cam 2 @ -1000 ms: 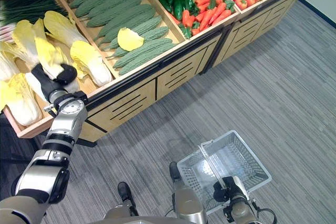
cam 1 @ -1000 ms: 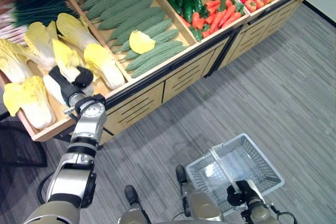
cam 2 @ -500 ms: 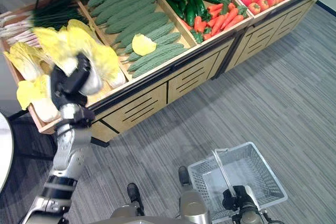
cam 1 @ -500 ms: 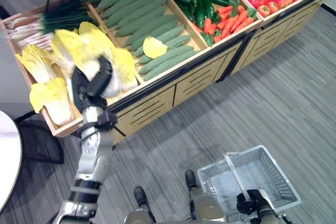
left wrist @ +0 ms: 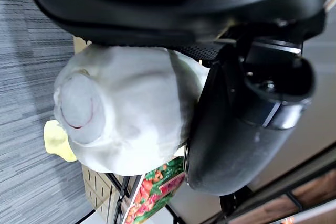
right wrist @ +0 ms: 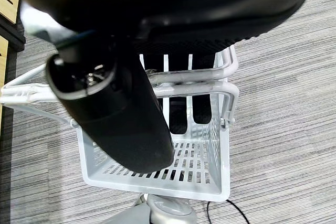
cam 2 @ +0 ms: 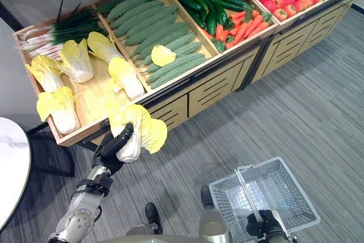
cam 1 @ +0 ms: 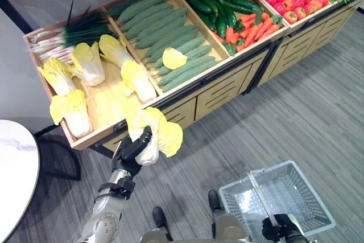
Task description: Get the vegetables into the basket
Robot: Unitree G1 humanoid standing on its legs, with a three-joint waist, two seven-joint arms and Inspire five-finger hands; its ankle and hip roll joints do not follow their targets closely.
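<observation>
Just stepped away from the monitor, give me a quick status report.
Left hand gripping cabbage, lifted off stand. Right hand holding basket handle. Path looks clear.

Counting six napa cabbages (cam 1: pixel 152 135) total, five of them in the crate (cam 1: pixel 102 98), plus one basket (cam 1: pixel 282 194).

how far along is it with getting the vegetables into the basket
Done: one cabbage is lifted clear of the wooden stand, gripped in the left hand. In hand: the right hand holds the basket by its handle. Left: the basket looks empty, so that cabbage must still go in.
</observation>
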